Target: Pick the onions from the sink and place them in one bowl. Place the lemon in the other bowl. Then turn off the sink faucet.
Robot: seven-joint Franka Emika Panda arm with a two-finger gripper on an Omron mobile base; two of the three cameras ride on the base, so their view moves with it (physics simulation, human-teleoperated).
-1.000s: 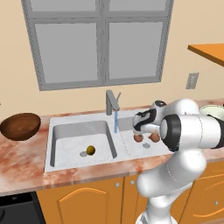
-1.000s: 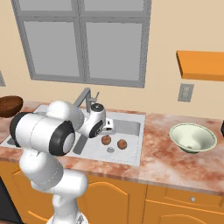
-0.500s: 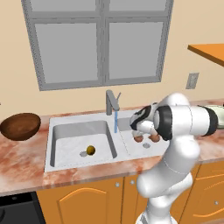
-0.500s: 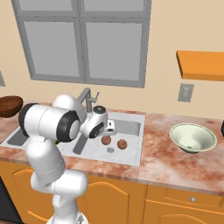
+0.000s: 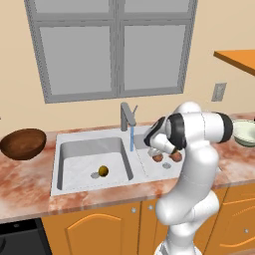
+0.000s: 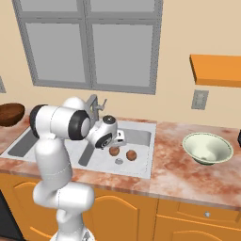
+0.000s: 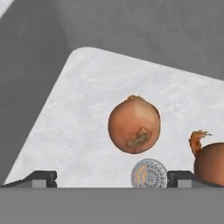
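1. The arm has swung its upper links up and toward the sink over the last second, so the white elbow that sat lower over the counter now stands higher over the right basin of the sink [image 5: 62, 164], with the hand dipped inside the rim.
2. The sink itself, the running faucet [image 5: 127, 115] and both bowls lie as they did: the dark wooden bowl [image 5: 22, 143] on the counter at the far left, the pale bowl [image 6: 207, 148] on the counter at the right, well apart from the basin.
3. The gripper [image 7: 112, 178] has come closer to the onions [image 7: 134, 124]; its fingers stand wide apart (nothing between them) and one onion now sits centred just ahead of them on the basin floor.
4. The second onion [image 7: 211, 162] lies just beside the right fingertip, near the round drain [image 7: 149, 173], and neither onion is lifted.
5. The lemon [image 5: 103, 171] rests untouched in the left basin beside its own drain.
6. My reading: this is the final approach to the first onion, so the task is barely begun; the neighbouring onion is close enough that a descending finger might nudge it.
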